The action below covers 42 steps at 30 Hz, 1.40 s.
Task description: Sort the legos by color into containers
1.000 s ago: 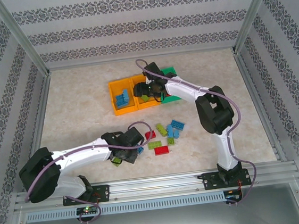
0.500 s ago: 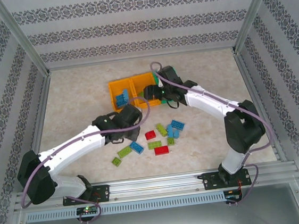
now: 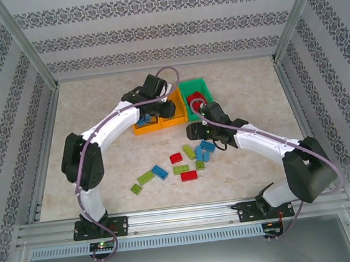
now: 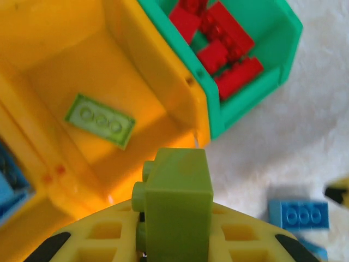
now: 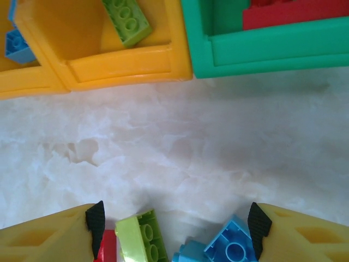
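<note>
L wrist cam: my L gripper (image 4: 173, 240) pinches lime lego (image 4: 177, 188) over orange bin (image 4: 163, 71). R wrist cam: R gripper (image 5: 177, 221) spread wide above loose legos (image 5: 139, 240), near side of bins.

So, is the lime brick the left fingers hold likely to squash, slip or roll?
The lime brick looks like hard moulded plastic with crisp edges, so probably rigid. Being small, it should be light. Its flat faces make rolling unlikely; smooth sides could slip if the fingers loosen.

Bare bench (image 3: 90, 102) lies open left of the orange bins (image 3: 143, 129). Loose legos (image 3: 180, 169) crowd the centre front.
</note>
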### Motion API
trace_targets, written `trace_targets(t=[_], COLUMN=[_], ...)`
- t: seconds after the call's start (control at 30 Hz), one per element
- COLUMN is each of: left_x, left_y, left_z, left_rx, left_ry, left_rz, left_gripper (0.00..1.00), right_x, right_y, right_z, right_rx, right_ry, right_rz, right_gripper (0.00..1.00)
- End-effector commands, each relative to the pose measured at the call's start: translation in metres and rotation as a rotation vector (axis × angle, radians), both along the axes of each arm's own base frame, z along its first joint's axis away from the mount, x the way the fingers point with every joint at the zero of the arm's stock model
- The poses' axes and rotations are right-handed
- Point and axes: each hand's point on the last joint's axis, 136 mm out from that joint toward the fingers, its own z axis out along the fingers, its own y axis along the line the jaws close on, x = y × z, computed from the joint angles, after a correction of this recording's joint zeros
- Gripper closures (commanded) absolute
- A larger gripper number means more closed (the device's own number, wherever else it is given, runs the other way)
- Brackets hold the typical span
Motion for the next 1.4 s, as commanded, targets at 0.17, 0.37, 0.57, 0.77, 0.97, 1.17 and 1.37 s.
trace_targets(t=[0.17,0.37,0.57,0.77,0.97,1.17,1.37], left_x=[0.065,0.087,0.082,0.072,0.058,0.043,0.029], left_y=[-0.012,-0.005,0.003,0.01,0.023,0.034,0.042], left_z=[-0.01,-0.031,-0.028,-0.003,0.024,0.037,0.032], left_rx=[-0.077,-0.087,-0.098,-0.137,-0.182,-0.176,-0.165], left_ry=[0.044,0.099,0.109,0.049,-0.053,-0.097,-0.099], left_rz=[0.04,0.107,0.155,0.178,0.213,0.21,0.213], left_gripper=[0.85,0.7,0.26,0.01,0.0,0.0,0.0], right_x=[-0.022,-0.029,-0.027,-0.033,-0.045,-0.052,-0.056], right_y=[0.026,0.045,0.05,0.048,0.048,0.051,0.046], right_z=[-0.004,-0.02,-0.04,-0.051,-0.067,-0.077,-0.085], right_rx=[-0.097,-0.205,-0.324,-0.333,-0.359,-0.391,-0.447], right_ry=[-0.035,-0.025,0.029,0.087,0.141,0.176,0.205], right_rz=[0.212,0.3,0.321,0.3,0.312,0.331,0.343], right_gripper=[0.34,0.35,0.39,0.45,0.48,0.52,0.6])
